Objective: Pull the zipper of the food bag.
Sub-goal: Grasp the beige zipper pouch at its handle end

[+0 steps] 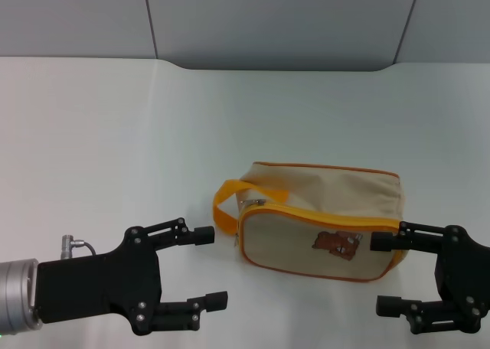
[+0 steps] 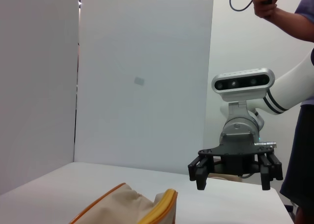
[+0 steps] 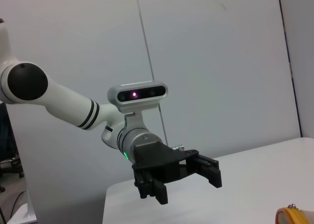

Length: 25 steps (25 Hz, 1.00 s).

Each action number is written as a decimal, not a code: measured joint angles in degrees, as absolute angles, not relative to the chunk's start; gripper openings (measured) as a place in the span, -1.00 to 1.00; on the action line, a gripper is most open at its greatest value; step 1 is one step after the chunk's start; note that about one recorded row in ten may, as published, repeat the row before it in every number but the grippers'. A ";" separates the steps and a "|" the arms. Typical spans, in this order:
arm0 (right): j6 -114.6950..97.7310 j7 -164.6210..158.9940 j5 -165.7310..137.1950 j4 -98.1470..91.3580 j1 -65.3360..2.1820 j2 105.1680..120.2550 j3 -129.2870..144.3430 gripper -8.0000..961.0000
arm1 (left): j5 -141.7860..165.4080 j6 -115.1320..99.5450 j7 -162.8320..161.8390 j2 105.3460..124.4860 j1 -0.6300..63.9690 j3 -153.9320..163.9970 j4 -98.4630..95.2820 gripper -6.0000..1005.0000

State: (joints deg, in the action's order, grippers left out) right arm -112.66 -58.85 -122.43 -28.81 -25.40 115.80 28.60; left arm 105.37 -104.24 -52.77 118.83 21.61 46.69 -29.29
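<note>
Both the left tool and right tool stand wide open beside the food bag, so a one-sided pull on the zipper may drag it.

No readable text, label or number shows anywhere

My left pincer: matte black, blocky body, small silver screws at the finger joints, square black fingertips. Behind it a brushed silver wrist cylinder with a small metal stub. My right pincer: same black build and screws. Seen from the wrist cameras, each arm is glossy white with black rings near the wrist, a grey collar, and a silver oval camera bar with dark lenses.
</note>
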 joint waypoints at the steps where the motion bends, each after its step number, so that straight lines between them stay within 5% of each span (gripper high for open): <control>1: -112.66 -58.84 -122.43 -28.82 -25.42 115.81 28.63 0.68 | 105.38 -104.23 -52.77 118.83 21.65 46.70 -29.17 0.62; 25: -113.78 -58.45 -120.60 -30.16 -24.58 116.55 28.22 0.68 | 101.20 -87.59 -34.09 119.27 25.60 45.53 -10.51 0.60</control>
